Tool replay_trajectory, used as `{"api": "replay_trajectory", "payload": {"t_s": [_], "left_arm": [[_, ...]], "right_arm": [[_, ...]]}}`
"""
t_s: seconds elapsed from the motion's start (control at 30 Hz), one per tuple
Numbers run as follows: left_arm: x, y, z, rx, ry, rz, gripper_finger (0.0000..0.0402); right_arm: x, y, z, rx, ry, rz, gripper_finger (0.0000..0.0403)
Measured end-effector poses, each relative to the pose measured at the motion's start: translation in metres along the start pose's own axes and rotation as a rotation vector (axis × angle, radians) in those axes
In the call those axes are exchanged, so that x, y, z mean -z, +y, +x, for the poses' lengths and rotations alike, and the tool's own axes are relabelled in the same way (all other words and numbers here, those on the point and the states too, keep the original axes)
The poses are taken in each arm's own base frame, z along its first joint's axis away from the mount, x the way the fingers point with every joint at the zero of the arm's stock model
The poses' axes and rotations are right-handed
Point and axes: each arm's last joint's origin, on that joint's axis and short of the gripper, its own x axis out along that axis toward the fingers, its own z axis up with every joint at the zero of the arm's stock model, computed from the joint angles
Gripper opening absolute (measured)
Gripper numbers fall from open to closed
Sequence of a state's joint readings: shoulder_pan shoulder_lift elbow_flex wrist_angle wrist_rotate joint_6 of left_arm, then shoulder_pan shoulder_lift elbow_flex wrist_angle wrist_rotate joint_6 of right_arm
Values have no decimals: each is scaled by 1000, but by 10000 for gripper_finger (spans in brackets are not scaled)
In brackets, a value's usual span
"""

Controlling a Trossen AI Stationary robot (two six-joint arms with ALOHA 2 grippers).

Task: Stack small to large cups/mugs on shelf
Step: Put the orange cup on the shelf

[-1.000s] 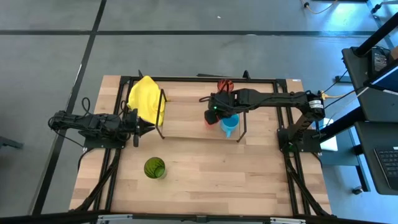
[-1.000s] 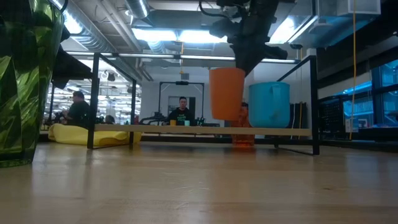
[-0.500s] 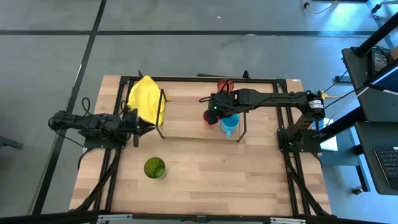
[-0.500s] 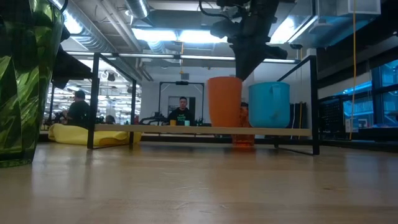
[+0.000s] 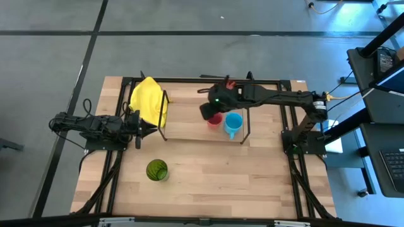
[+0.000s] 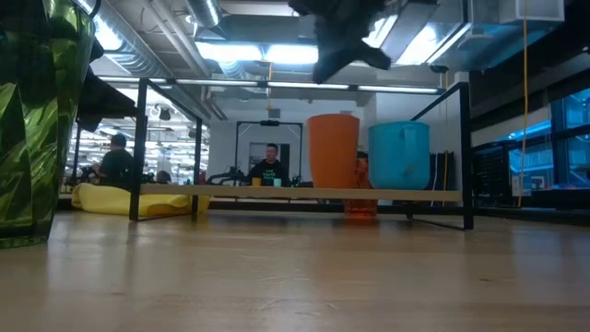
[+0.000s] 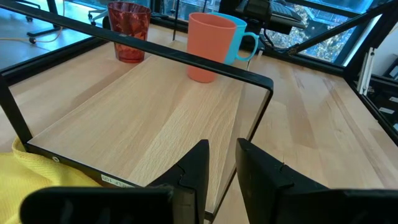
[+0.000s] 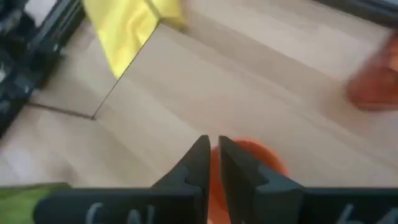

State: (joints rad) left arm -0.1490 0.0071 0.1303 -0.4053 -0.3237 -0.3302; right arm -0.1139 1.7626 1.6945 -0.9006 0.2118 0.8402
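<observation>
An opaque orange cup (image 5: pixel 215 120) (image 6: pixel 333 150) (image 7: pixel 210 46) stands upright on the shelf (image 5: pixel 189 123) (image 6: pixel 230 192), next to the light blue mug (image 5: pixel 233 122) (image 6: pixel 399 155). My right gripper (image 5: pixel 207 112) (image 8: pixel 214 152) hovers above the orange cup (image 8: pixel 252 155), clear of it, with a narrow gap between its fingers. The red translucent tumbler (image 7: pixel 129 31) (image 8: pixel 373 87) stands on the table beyond the shelf. The green tumbler (image 5: pixel 156 170) (image 6: pixel 37 120) stands on the table nearer the front. My left gripper (image 5: pixel 144 126) (image 7: pixel 222 162) waits, slightly open, at the shelf's left end.
A yellow cloth (image 5: pixel 148 101) (image 7: pixel 37 174) lies at the shelf's left end, draped by the black wire frame (image 7: pixel 186 62). A second wire frame (image 5: pixel 246 129) closes the right end beside the mug. Bare board lies between cloth and cups. People show in the room behind.
My right gripper lowered the orange cup from just above the board onto the shelf beside the blue mug, let it go, then rose and drew slightly toward the table's left. The cup now stands on its own base.
</observation>
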Motion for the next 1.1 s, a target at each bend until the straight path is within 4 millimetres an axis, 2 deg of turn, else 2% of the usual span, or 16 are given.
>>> {"api": "replay_trajectory", "payload": {"t_s": [0.2,0.37,0.5,0.63,0.87,1.1], "left_arm": [[0,0,0,0,0,0,75],[0,0,0,1,0,0,75],[0,0,0,0,0,0,75],[0,0,0,0,0,0,75],[0,0,0,0,0,0,75],[0,0,0,0,0,0,75]], "right_arm": [[-5,25,35,-15,98,-138,6],[-15,37,59,26,143,-265,9],[-27,39,69,45,154,-305,15],[-29,31,84,113,227,-334,8],[-23,18,83,204,344,-366,12],[-19,19,79,162,404,-330,14]]}}
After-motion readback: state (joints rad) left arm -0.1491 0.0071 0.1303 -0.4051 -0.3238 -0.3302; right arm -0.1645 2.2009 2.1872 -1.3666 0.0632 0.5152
